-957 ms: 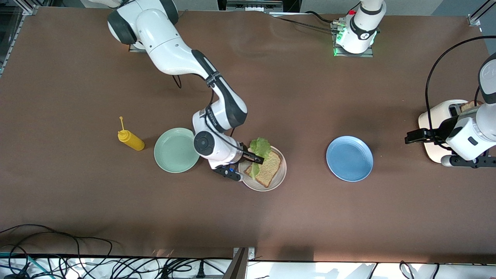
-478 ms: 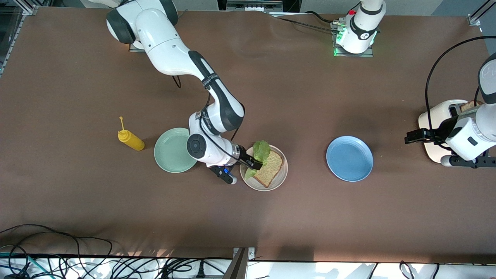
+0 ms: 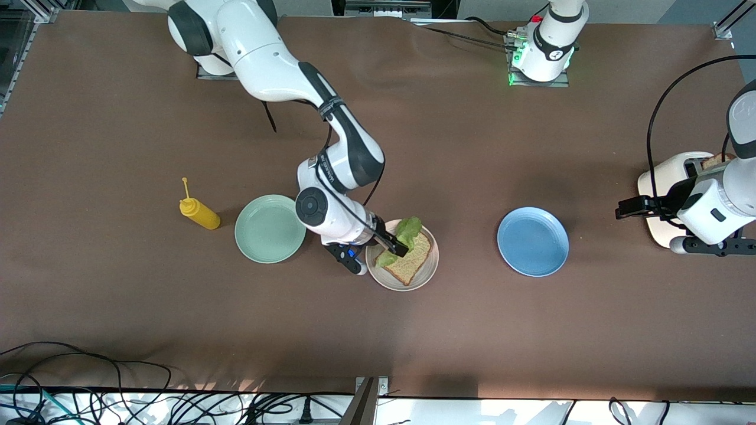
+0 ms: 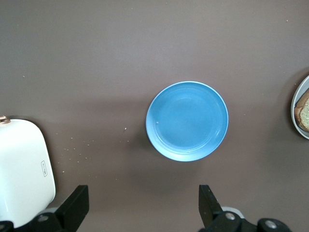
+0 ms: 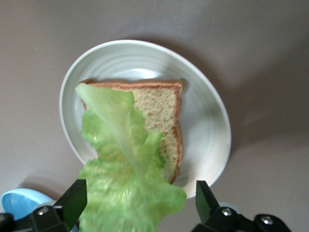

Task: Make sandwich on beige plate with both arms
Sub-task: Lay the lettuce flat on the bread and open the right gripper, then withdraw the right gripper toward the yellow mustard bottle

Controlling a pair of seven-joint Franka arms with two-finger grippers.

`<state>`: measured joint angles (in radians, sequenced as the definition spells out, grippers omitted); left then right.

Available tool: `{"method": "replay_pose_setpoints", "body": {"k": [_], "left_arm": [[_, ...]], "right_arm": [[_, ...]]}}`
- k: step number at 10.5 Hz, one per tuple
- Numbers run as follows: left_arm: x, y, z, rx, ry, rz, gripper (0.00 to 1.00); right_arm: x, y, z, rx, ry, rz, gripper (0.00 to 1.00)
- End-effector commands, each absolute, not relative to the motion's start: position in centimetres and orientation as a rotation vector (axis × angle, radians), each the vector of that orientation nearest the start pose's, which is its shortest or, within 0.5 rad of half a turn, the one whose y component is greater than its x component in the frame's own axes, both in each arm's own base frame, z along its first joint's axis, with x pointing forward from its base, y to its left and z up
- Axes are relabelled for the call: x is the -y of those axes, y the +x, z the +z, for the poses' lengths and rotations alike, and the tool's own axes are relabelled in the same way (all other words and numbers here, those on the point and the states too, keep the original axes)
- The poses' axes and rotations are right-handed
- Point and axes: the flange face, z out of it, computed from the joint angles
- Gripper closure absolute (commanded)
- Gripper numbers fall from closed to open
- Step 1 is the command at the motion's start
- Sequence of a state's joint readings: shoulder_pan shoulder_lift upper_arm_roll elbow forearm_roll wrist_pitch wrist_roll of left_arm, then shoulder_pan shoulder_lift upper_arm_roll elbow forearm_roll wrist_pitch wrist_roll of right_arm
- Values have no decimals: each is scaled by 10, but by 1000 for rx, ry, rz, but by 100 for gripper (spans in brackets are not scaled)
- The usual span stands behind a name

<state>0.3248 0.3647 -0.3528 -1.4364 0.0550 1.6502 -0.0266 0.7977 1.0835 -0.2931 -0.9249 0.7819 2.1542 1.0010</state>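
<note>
Beige plate: nearest to the front camera, mid-table; round, glossy and pale, with a faintly ridged rim.
Toast slice: lies flat on the beige plate. It is square, brown and grainy with a darker crust. I judge it light, stiff and crumbly.
Lettuce leaf: ruffled, thin and bright green. It drapes over the toast's edge toward the right arm's end of the table, and part of it hangs off the bread. I expect it to be limp, feather-light and easy to tear, so I would pinch it at the paler rib, not the frill.
Right gripper: low over the beige plate with its fingers spread wide, so it is not clamping anything. The leaf sits between them, though I cannot tell whether it touches a finger.
Sandwich so far: one slice plus the leaf, and I judge that the top slice is not yet on.
Blue plate: bare and glossy, toward the left arm's end.
Mint-green plate: bare, just beside the right arm's wrist.
Yellow squeeze bottle: lies on its side with its thin nozzle pointing away from the front camera.
Left gripper: waits with its fingers apart and empty, over the table between the blue plate and the toaster.
Toaster: white, smooth and rounded. A brown slice pokes out of it (probably my top slice; I would grip it by the crust edges).
</note>
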Motion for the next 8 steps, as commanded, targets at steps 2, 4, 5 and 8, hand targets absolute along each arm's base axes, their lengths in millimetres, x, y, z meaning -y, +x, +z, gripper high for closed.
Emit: {"method": "replay_pose_setpoints", "body": {"k": [2,4,5,8], "left_arm": [[-18,650,485,2,-3170,206,0],[-18,650,485,2,-3170,206,0],[-17,650,485,-1,-3170,206,0],[-19,651,490,1,-3171,187,0]], "right_arm": [[-498,644,262,-970,-2432,270,0],[-495,647,261,-952,-2445,251,0],[-490,649,259,-895,-2478,227,0],[-425,663,263,-681,-2601,179,0]]}}
